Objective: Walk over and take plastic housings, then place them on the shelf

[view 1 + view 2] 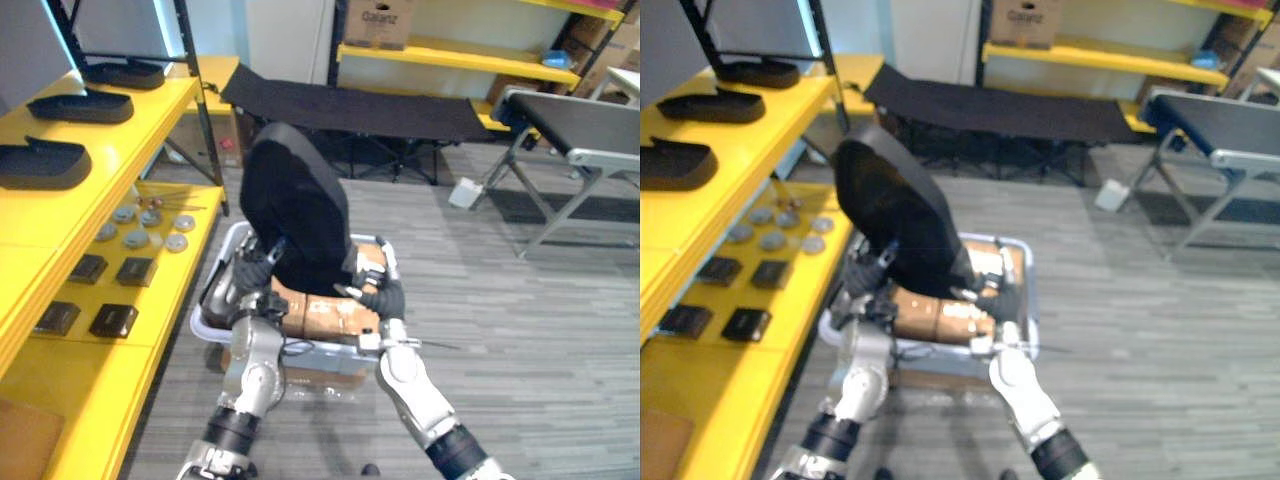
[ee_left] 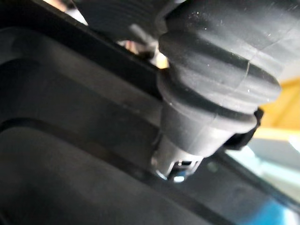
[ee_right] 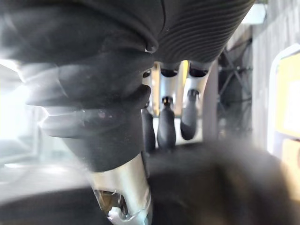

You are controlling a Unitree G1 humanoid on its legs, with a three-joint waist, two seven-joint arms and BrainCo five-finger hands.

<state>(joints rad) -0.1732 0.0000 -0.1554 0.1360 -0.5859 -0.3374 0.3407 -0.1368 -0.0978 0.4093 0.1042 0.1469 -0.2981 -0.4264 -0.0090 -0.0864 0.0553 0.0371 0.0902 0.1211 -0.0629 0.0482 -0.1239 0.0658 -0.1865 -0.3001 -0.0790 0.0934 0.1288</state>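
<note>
A large black plastic housing (image 1: 295,200) stands upright, tilted slightly, over a pale bin (image 1: 213,335) holding brown cardboard boxes (image 1: 325,318). My left hand (image 1: 248,275) grips its lower left edge, and in the left wrist view the housing's dark surface (image 2: 70,117) lies right against the hand. My right hand (image 1: 378,295) is open at the lower right edge. The right wrist view shows fingers (image 3: 166,126) stretched out short of the housing's rim (image 3: 211,187) with the thumb in front of it. Three more black housings (image 1: 40,162) lie on the upper yellow shelf (image 1: 150,112) to the left.
The lower yellow shelf (image 1: 170,300) holds small black parts (image 1: 115,320) and grey discs (image 1: 140,238), close beside the bin. A black cot (image 1: 350,105) stands behind, a grey conveyor table (image 1: 580,125) at right. Grey floor (image 1: 500,300) lies open to the right.
</note>
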